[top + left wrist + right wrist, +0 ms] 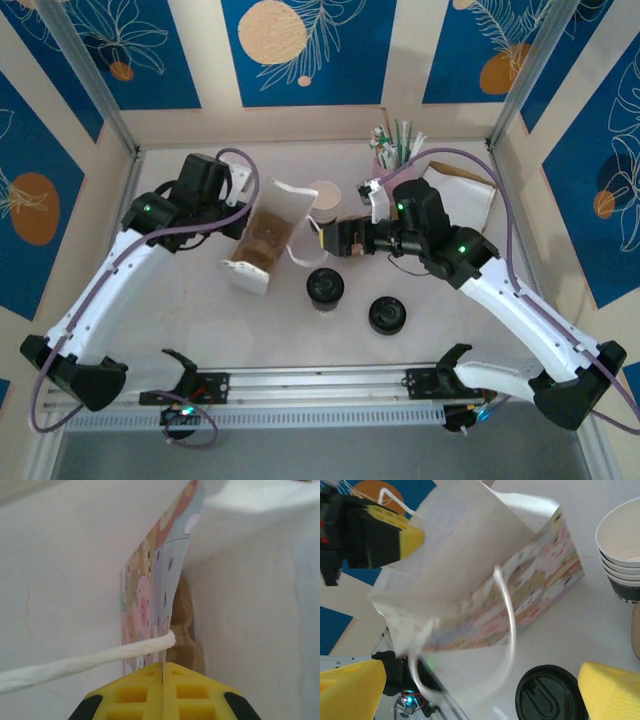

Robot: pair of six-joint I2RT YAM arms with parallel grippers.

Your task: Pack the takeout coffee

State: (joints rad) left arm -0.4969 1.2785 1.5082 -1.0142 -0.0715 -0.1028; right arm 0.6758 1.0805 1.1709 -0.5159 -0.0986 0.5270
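Note:
The takeout coffee (325,287), a small cup under a round black lid, stands on the table in front of the paper bag; its lid (550,692) lies near the bottom edge of the right wrist view. A white paper bag (265,240) with a pastel printed side (520,605) leans with its mouth held up. My left gripper (163,677) is shut on the bag's rim, next to a white rope handle (85,662). My right gripper (325,240) stands open just right of the bag, yellow fingers (612,692) wide apart, nothing between them. Something brown (185,630) sits inside the bag.
A second black lidded piece (387,315) lies right of the coffee. A stack of lidless white cups (325,198) with a dark band (622,587) stands behind the right gripper. Straws in a holder (395,145) and a white sheet with a brown edge are at the back right.

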